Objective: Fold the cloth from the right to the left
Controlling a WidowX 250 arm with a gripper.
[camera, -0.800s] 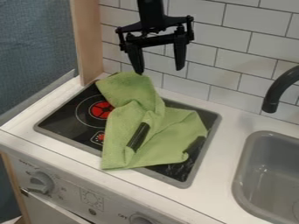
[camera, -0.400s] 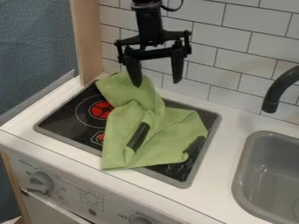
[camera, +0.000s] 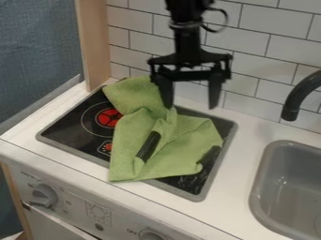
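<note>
While the gripper (camera: 190, 105) hangs over the back of the stove top (camera: 63, 137), fingers spread and holding nothing, the green cloth (camera: 185, 152) lies crumpled across the stove top, its lower left corner over the front rim. Black surface shows through a gap mid-cloth; red burner mark (camera: 110, 118) just left of cloth, sink (camera: 266, 187) and black faucet (camera: 301, 93) off to the right.

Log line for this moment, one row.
gripper: open, over back of stove | cloth: green, crumpled on stove, not in grasp | fold right-to-left: not done
</note>
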